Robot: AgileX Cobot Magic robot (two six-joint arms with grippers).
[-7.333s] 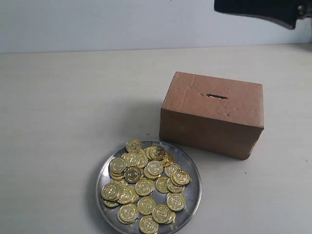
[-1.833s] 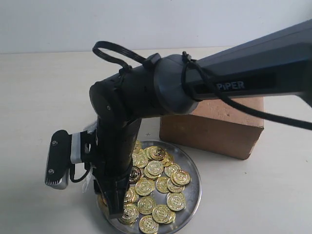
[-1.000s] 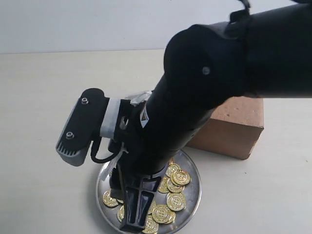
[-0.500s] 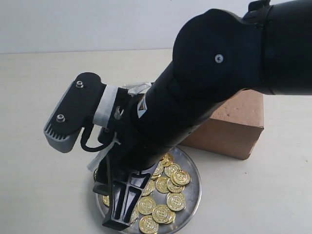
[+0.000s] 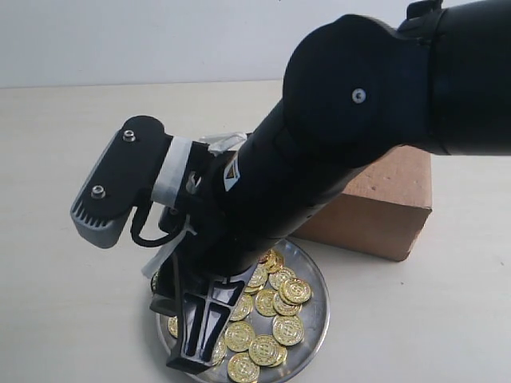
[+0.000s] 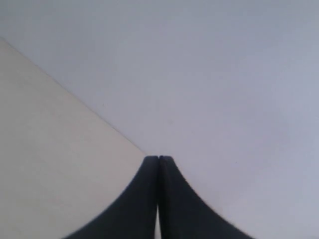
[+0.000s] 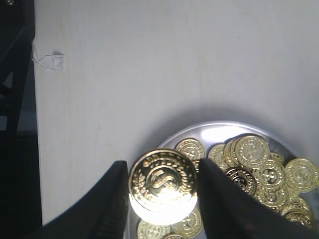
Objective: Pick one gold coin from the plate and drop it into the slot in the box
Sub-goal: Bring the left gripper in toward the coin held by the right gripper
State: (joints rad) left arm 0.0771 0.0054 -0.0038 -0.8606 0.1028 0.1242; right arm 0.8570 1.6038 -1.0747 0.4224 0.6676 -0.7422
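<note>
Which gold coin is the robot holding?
The coin pinched in the right end effector; the others lie loose on the plate.

Looks like a robotics lab bench: a plain cream tabletop [image 5: 72, 120] backed by a blank pale wall [image 5: 160, 40], with a black robot arm [image 5: 359, 120] over it.

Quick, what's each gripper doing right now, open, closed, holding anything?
Left gripper: closed, holding nothing.
Right gripper: closed on a gold coin, over the plate.
</note>
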